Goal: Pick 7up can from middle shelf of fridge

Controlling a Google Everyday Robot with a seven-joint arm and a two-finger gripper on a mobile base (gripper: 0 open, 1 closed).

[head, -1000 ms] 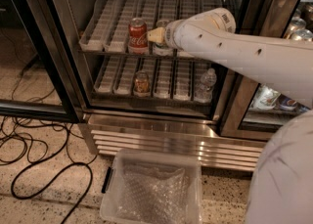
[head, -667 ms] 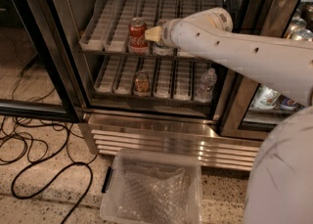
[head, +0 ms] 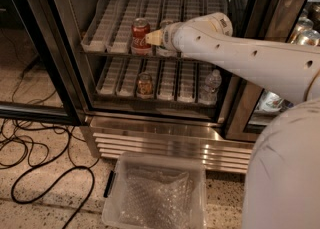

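Observation:
The fridge (head: 165, 128) stands open in front of me. Its middle shelf (head: 107, 38) is a wire rack with white lane dividers. A red Coca-Cola can (head: 141, 35) stands at the front of that shelf. My gripper (head: 156, 37) reaches into the shelf just right of the red can, at the end of my white arm (head: 240, 55). The silver top of the 7up can (head: 166, 23) peeks out right behind the gripper; the rest of the can is hidden by the gripper and wrist.
On the rack below stand an amber-brown can (head: 145, 85) and a clear water bottle (head: 210, 87). A clear plastic bin (head: 160, 195) lies on the floor before the louvred base. Black cables (head: 35, 163) trail at left. The dark door frame (head: 35, 53) is at left.

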